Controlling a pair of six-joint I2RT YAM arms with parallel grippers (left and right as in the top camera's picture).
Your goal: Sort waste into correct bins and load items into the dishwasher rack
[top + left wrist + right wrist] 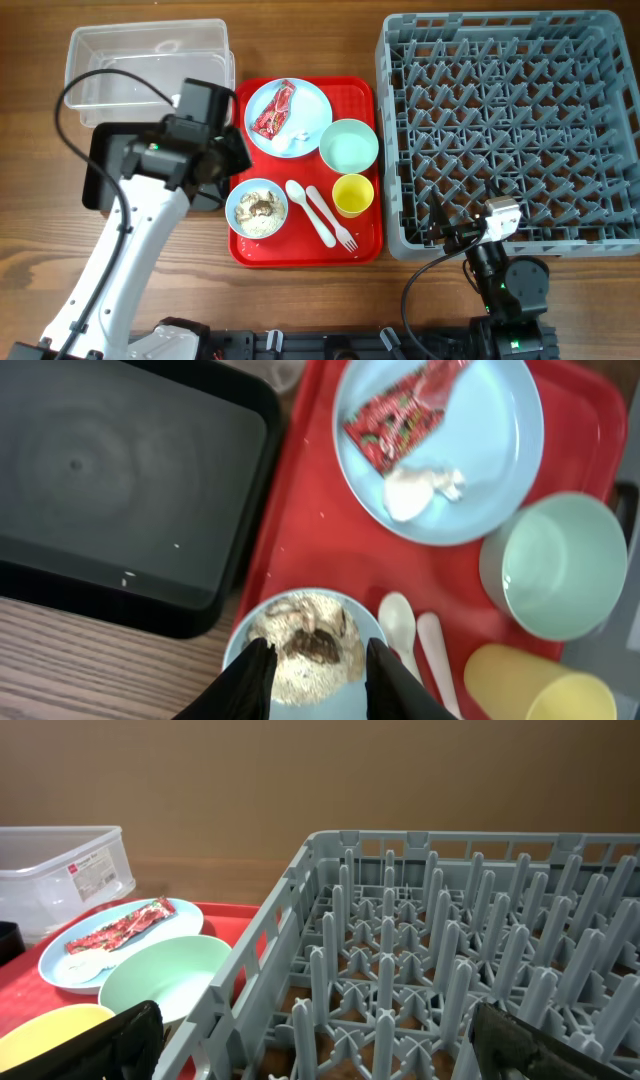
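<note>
**Left claw short of the leftovers, right claw spread at the rack**

The left claw (320,678) is seen partly spread, with its fingers (245,680) high above the table, short of the leftovers (305,645) in the blue bowl (232,650). The leftovers are not touched. The bowl is carried by the red tray (300,510). Ahead of this claw and to its left, the black tray (110,480) is found. Ahead and to its right, the plate (500,450) is seen, with the wrapper (405,415) and the scrap (415,490) on it. Just right of the claw the spoon (398,620) is laid, then the cup (530,685) and the green bowl (560,570). The right claw (330,1050) is spread wide and nothing is held in it. The rack (420,920) is found under and ahead of it.
</note>
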